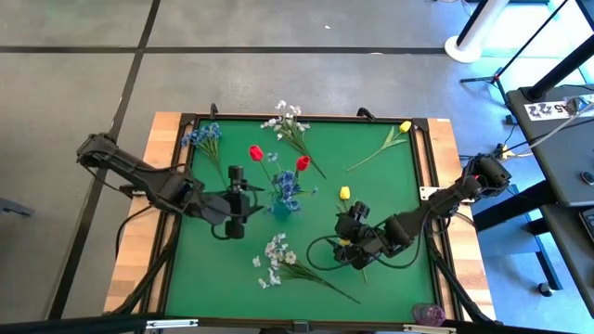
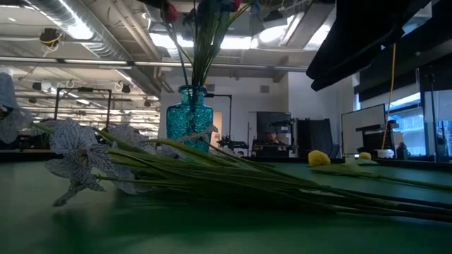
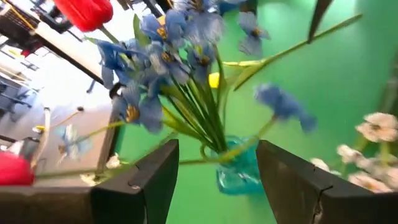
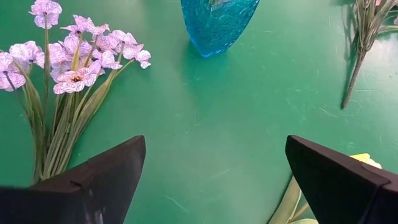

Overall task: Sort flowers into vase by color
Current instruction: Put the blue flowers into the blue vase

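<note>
Overhead and wrist views of a green felt table point(image 1: 195, 278) in a wooden frame. Near the middle stands a turquoise textured glass vase point(image 1: 281, 210) holding a bushy blue flower spray point(image 1: 288, 186) and two red tulips point(image 1: 256, 152) whose heads lean away from the vase mouth.

The left gripper point(image 1: 236, 199) hangs just beside the vase on its left; its two dark fingers point(image 3: 149, 180) stand apart, the vase body showing between them with nothing clamped. The right gripper point(image 1: 351, 239) sits low over the mat, well to the right of the vase, jaws spread wide and empty, above a yellow tulip point(image 1: 344, 194) whose stem runs beneath it.

Loose flowers ring the vase: a second blue spray point(image 1: 202, 135) at the far-left corner, a white blossom spray point(image 1: 288, 119) at the far edge, a second yellow tulip point(image 1: 405, 126) at the far right, and another white blossom spray point(image 1: 275, 258) near the front, lying between the two arms. In the low view its stems cross the foreground and hide the vase's foot.
</note>
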